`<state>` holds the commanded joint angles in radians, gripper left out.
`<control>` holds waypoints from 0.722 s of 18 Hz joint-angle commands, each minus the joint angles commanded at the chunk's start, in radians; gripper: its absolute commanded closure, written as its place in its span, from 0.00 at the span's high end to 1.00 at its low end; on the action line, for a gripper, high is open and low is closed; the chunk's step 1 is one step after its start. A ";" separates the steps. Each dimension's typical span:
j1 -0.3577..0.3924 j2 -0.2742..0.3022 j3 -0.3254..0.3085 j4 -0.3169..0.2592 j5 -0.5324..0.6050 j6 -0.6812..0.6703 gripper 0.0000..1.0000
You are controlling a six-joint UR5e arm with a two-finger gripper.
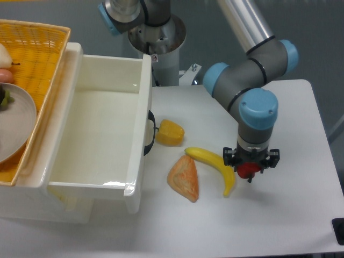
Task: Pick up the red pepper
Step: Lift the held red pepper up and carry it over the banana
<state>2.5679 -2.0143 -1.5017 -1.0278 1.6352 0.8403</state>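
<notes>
1. A white table fills the lower and right part of the view, seen from above and in front. Behind it the background is plain blue-grey. The arm's round metal base stands at the table's far edge.
2. On the left sits a large white plastic bin, open at the top, with a dark handle on its right wall. Further left is a yellow woven basket holding a grey plate; small items on the plate are cut off by the frame edge and hard to identify.
3. Just right of the bin's handle lies a yellow pepper. Below and right of it lies a banana, running diagonally down to the right. An orange wedge-shaped piece lies just beside the banana's left side.
4. The grey arm with blue joint caps reaches down from the upper right. Its gripper points straight down, directly right of the banana's lower end and very near it.
5. The red pepper is a small, glossy, bright-red shape, only partly visible below the gripper's black fingers. The fingers are closed in around it from both sides, so it is gripped. It is lifted clear of the table.
</notes>
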 joint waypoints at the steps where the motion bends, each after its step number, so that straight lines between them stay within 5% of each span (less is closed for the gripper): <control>1: -0.006 0.018 -0.002 -0.005 -0.003 0.038 0.59; 13: -0.049 0.154 -0.012 -0.238 -0.018 0.485 0.59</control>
<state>2.5189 -1.8608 -1.5140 -1.2653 1.6168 1.3249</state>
